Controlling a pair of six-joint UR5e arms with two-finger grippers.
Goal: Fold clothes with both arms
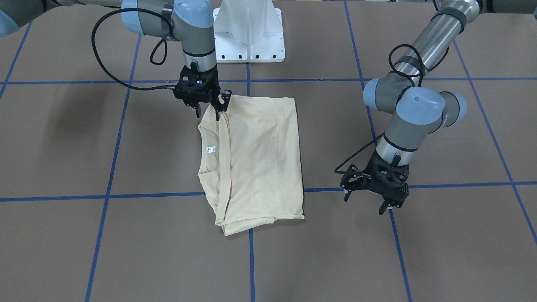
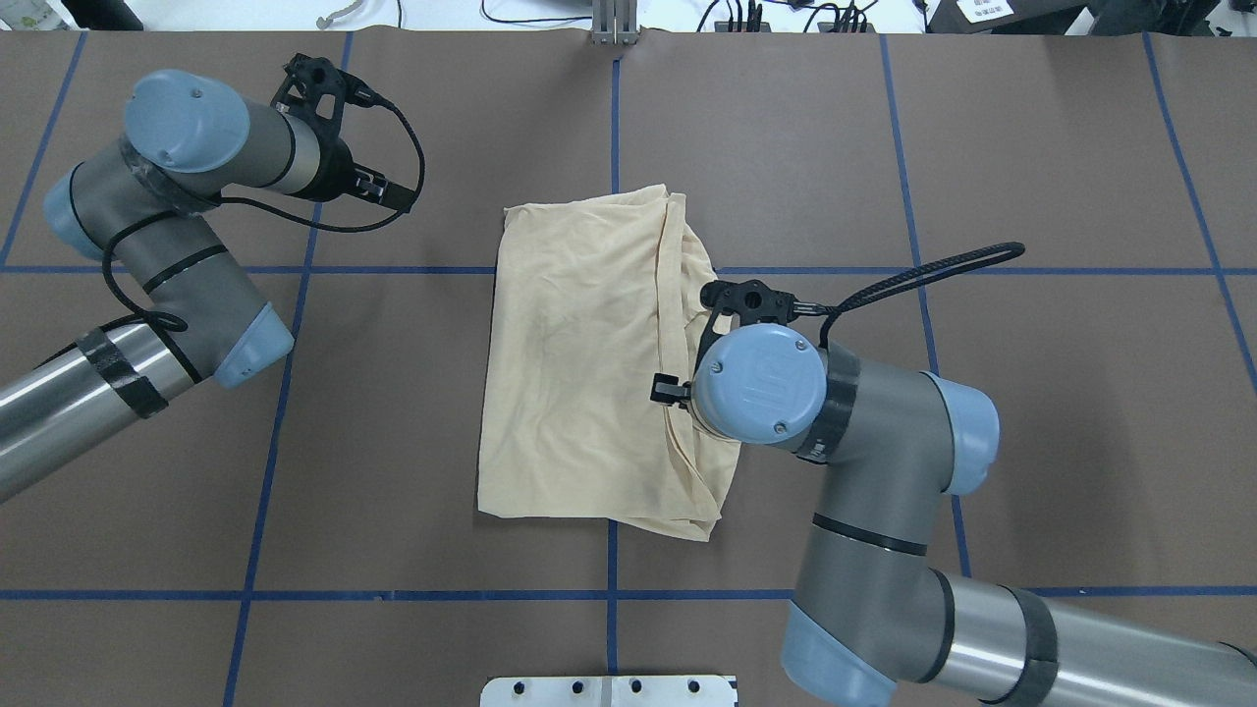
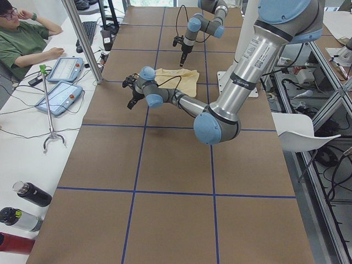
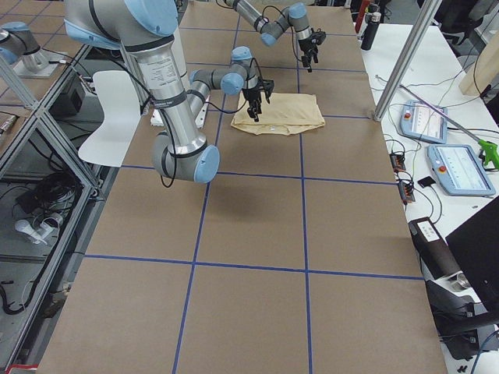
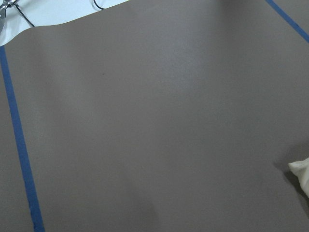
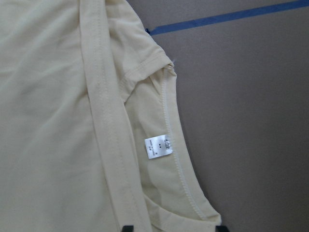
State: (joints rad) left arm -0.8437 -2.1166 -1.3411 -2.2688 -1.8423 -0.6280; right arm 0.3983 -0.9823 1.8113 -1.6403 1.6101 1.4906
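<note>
The pale cream-yellow shirt (image 1: 256, 159) lies folded into a rough rectangle at the table's middle, print hidden. Its ribbed neckline and white label (image 1: 211, 149) face the robot's right side. It also shows in the overhead view (image 2: 579, 373). My right gripper (image 1: 208, 114) is open just above the shirt's shoulder corner nearest the base. In the right wrist view the label (image 6: 158, 146) lies beyond the spread fingertips. My left gripper (image 1: 365, 203) is open and empty, above bare table well off the shirt's other side. The left wrist view catches only a shirt corner (image 5: 301, 171).
The white pedestal base (image 1: 249, 33) stands at the robot's side of the table. Blue tape lines (image 1: 147, 195) grid the brown table top. Beyond the far table edge an operator (image 3: 22, 41) sits by two control tablets (image 3: 60, 96).
</note>
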